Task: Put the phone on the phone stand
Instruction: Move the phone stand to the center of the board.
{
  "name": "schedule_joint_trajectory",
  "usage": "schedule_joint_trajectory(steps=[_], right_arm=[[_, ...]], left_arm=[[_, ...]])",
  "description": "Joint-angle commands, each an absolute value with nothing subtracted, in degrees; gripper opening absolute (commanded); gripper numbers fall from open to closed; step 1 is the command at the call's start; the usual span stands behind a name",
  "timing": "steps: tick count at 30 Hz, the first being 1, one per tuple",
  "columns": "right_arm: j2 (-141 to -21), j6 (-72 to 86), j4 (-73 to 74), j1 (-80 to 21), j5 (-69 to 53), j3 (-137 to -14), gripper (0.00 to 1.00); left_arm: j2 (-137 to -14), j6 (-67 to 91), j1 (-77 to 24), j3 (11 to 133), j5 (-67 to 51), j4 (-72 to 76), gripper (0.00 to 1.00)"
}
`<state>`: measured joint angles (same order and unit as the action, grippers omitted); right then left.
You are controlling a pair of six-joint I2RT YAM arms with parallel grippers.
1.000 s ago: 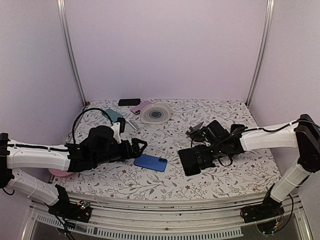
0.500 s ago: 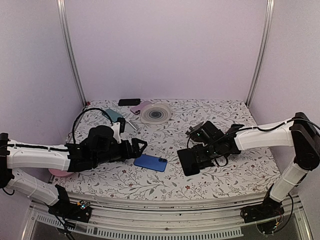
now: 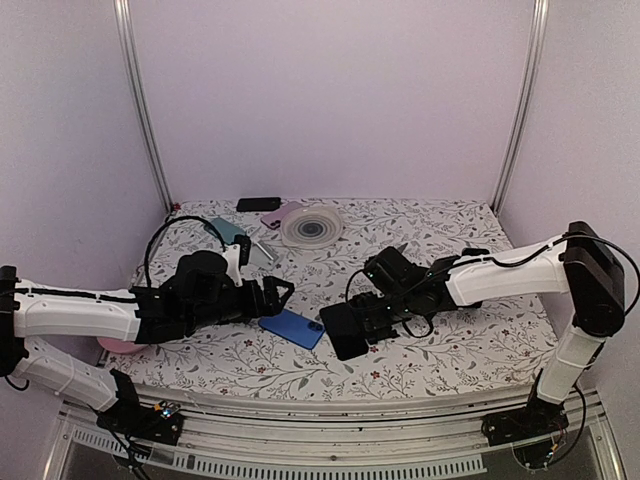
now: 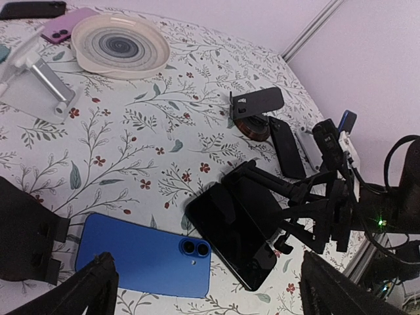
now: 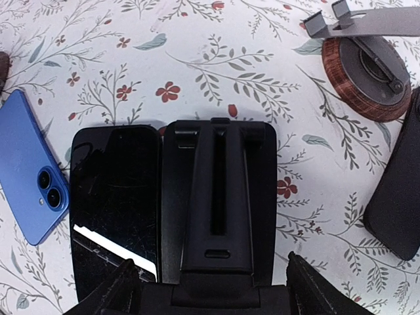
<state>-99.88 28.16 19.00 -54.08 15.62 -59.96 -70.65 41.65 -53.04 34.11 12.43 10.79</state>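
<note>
Right pincer (image 5: 216,287): clamped on the black phone stand (image 5: 216,170).
Black phone (image 5: 111,197): flat on the table (image 5: 216,59), touching the stand's side, not on it yet.
Left pincer (image 3: 279,293): wide apart, near the blue phone (image 3: 290,328).
Left to do: I think nearly all of it.

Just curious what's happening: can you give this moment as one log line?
left gripper open near blue phone | right gripper shut on black stand | black phone beside stand
</note>
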Motion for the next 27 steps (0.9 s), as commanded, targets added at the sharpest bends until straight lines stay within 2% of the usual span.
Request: schedule_joint_trajectory(steps=[1,12,14,18,21,24,27], right_arm=[[-99.66,31.04,16.8,-54.62,17.09,-61.14,0.54],[-98.73,33.86,20.76,-53.3,25.51,-60.96,0.56],[-98.79,34.26,20.79,-53.12,25.09,-61.0,0.61],[-98.09,33.97,20.32,-53.14,24.09,-61.08,0.81],[-96.92,33.63,20.13,-53.14,23.76,-61.04,0.91],[-95.09,32.91,19.63,-53.08,22.94,-61.08,0.98],[-92.98,32.38,19.39,-53.09,21.72,-60.92,1.0]], left_arm=[[-69.32,41.53,-52.04,34.04,12.52,10.03,0.97],[-69.61,41.92,-52.06,33.63,12.0,10.91,0.97],[-69.48,41.92,-52.04,33.58,12.04,10.9,0.97],[-69.36,41.84,-52.08,33.44,12.12,10.9,0.97],[-69.25,41.84,-52.05,33.34,12.13,10.9,0.97],[-69.25,41.88,-52.07,33.31,12.17,10.9,0.97],[-69.26,41.84,-52.08,33.36,12.14,10.9,0.97]])
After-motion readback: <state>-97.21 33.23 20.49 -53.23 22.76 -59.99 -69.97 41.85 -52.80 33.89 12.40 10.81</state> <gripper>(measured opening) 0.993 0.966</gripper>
